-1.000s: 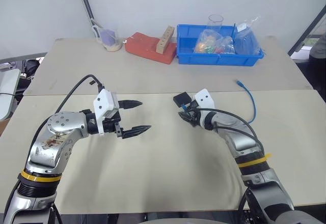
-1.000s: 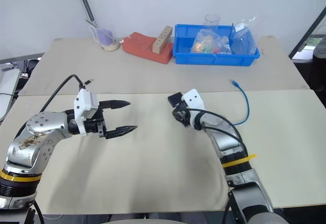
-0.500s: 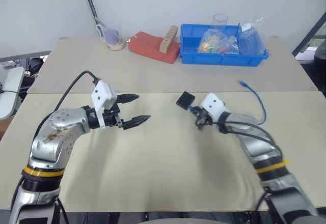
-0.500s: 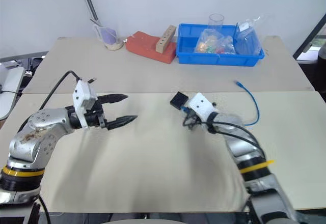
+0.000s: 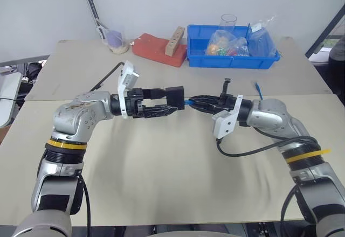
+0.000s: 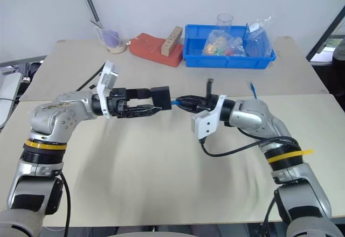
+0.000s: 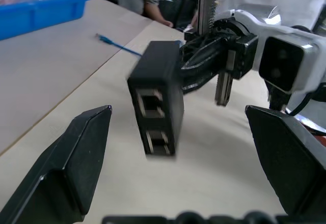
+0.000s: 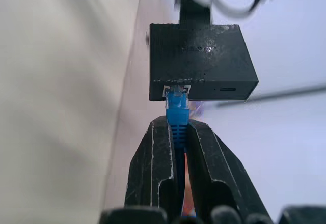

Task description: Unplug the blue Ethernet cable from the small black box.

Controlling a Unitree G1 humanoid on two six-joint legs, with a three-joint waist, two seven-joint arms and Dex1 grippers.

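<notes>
With both arms raised level above the beige table (image 5: 178, 183), the two grippers face each other over its middle. The right gripper (image 5: 195, 101) points toward the robot's left, its black fingers (image 8: 153, 168) pressed together on the blue Ethernet cable (image 8: 177, 113) just behind the plug. That plug is seated in a port of the small black box (image 5: 174, 95), which hangs in the air off the end of the cable, clear of the table surface. The left gripper (image 5: 161, 101) points toward the robot's right with its jaws spread wide; the box sits at its fingertips, between the two fingers (image 7: 84, 152), and the left wrist view shows open room on either side of the box, so neither finger touches it. That view also shows two empty ports stacked on the box face turned toward the left gripper.

Behind the right gripper, the free end of the cable (image 5: 258, 90) lies near the seam between the two table sections.

The near table section is bare beneath both arms. Along the far edge stands a blue plastic bin (image 5: 200, 59) holding clear bags of coloured items and a clear cup. Beside it lies a red block (image 5: 153, 48) with a tan wooden strip (image 5: 175, 41) resting on it, and further along a small cup (image 5: 116, 42).
</notes>
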